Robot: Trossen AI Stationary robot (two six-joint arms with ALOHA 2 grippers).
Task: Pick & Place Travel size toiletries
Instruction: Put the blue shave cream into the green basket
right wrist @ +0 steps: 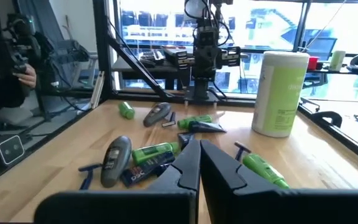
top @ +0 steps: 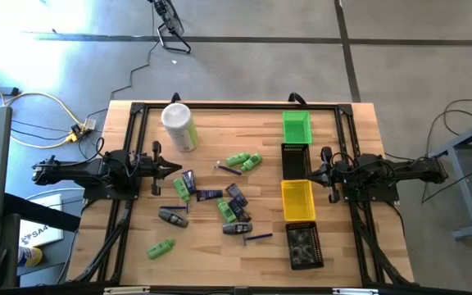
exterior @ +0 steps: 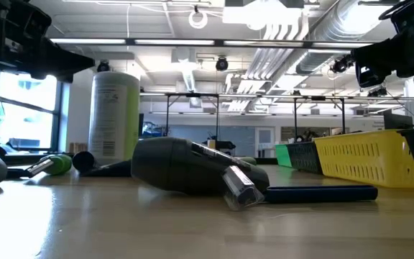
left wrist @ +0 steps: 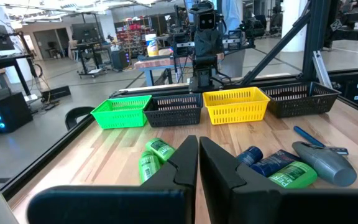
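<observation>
High view shows your left gripper [top: 177, 169] and right gripper [top: 311, 174] both pinched together and empty at the table's sides, toiletries [top: 229, 205] scattered mid-table, so nothing's picked yet: open one and reach.

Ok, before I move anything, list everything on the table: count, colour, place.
Bins: four, in a row along the table's right side: green, black, yellow, black.
Canister: one, pale green with a white lid, upright at the far left-centre.
Toiletries: about a dozen, loose at the table's middle: green bottles, dark grey and blue tubes, thin blue-handled sticks.
Green bottle: one, lying apart near the front left.
Person: one, in dark clothes, beyond the table edge in the right wrist view.
Left tool: shut, empty, left of the pile.
Right tool: shut, empty, beside the bins.
</observation>
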